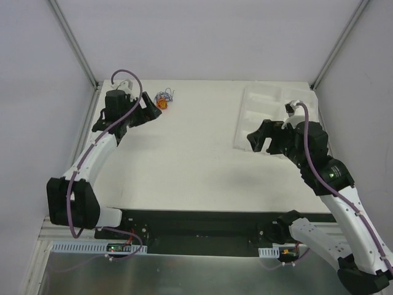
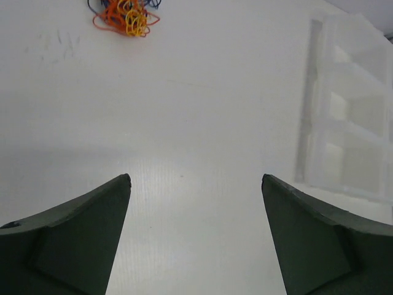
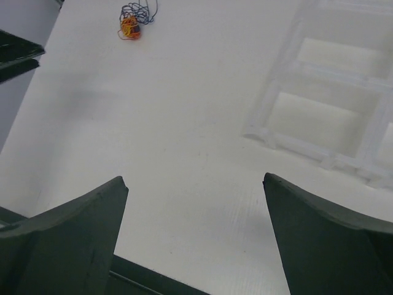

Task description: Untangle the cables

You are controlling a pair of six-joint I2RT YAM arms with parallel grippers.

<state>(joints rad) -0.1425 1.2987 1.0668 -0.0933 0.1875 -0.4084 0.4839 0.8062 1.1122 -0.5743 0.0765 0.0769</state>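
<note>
Item: cables, one small knot, near the table's far edge toward the far-left corner; both claws empty

Detail: the top view shows the left gripper just beside the knot on its left, not touching it. It also shows the right gripper well apart, near the right edge, covering the near-right part of the white compartmented tray. The left wrist view adds colour: an orange and yellow core with dark blue loops at its far side, cut by the top of the frame. Its fingers are spread wide with only bare table between them. The right wrist view shows the whole knot far off, with thin dark strands curling out past the orange. That claw is likewise wide open with nothing held, the tray's dividers lying to its right
</note>
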